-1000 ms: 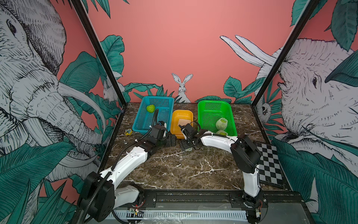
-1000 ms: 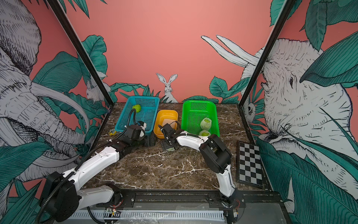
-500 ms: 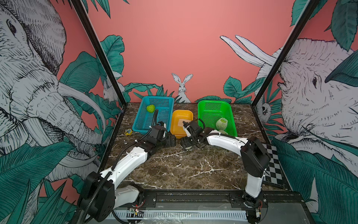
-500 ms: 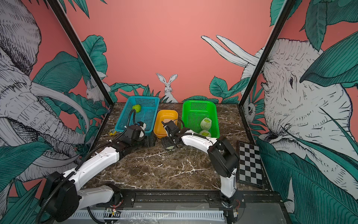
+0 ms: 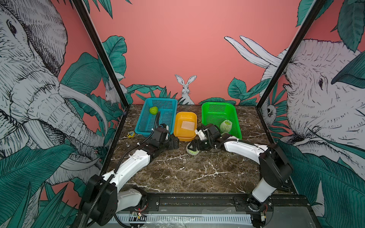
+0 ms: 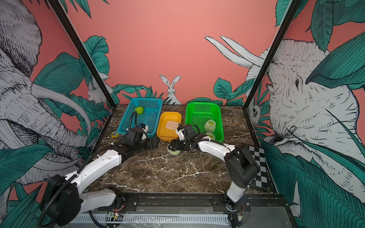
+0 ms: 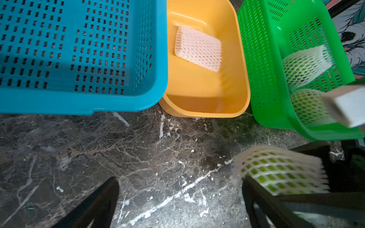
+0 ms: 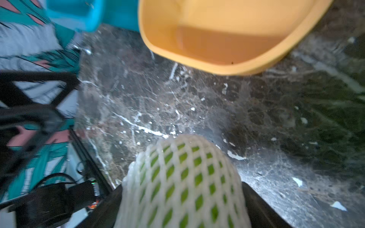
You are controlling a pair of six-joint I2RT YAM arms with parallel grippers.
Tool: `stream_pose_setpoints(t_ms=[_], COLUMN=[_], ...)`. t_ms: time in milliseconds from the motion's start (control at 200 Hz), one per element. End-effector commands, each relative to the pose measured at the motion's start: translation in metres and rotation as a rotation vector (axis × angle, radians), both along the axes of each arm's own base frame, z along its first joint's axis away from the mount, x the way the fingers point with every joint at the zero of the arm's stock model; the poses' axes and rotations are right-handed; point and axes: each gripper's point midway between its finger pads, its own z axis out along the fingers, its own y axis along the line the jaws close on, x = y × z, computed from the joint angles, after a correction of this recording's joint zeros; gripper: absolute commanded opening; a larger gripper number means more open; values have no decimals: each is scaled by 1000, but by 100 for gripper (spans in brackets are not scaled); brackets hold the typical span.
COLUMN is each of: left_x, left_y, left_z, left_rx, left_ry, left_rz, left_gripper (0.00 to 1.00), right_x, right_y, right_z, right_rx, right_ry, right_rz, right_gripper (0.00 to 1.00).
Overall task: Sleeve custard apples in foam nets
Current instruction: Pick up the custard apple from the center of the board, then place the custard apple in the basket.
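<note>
Clamping a netted custard apple [image 8: 183,173] between its jaws, right pincer [image 8: 183,207] hangs near yellow tub [image 8: 227,72]; left pincer [image 7: 177,203] gapes empty.

- Both top views are bright and evenly lit from overhead, with saturated colours. The marble surface [image 5: 187,173] carries only soft, faint shadows beside the arms.
- Their wide lens stretches the painted walls toward the edges.
- The left wrist view is sharp on the blue basket [image 7: 79,59] and the yellow tub [image 7: 205,98], whose far wall shows a pale glare streak. The netted custard apple [image 7: 280,171] close to the lens is blurred.
- The right wrist view is dimmer and smeared throughout, and a green tint lies over part of the surface.
</note>
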Motion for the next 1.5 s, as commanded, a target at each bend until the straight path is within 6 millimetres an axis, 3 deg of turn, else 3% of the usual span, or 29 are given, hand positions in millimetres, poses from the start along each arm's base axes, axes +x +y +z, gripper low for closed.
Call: stream_pose_setpoints(t_ms=[0, 255, 445, 465, 565, 810, 1110, 1495], left_x=[2, 3, 0, 0, -1, -3, -2, -2], left_y=[-1, -9, -12, -12, -12, -9, -9, -11], left_z=[1, 5, 1, 0, -2, -6, -10, -11], left_rx=[-30, -69, -85, -87, -91, -90, -98, -107], left_ry=[-9, -23, -12, -11, -8, -4, 7, 13], left_rz=[8, -24, -38, -38, -37, -22, -11, -13], left_gripper=[99, 99, 99, 99, 99, 99, 99, 99], right_x=[5, 23, 21, 21, 18, 9, -2, -6], right_y=[5, -16, -18, -18, -19, -29, -33, -33], right_z=[65, 148, 200, 216, 245, 305, 342, 346], right_rx=[238, 413, 398, 408, 395, 356, 364, 361], right_ry=[-41, -156, -276, -308, -372, -523, -610, -628], right_rz=[26, 23, 83, 92, 125, 156, 173, 178], right_gripper=[81, 81, 82, 82, 83, 83, 84, 84])
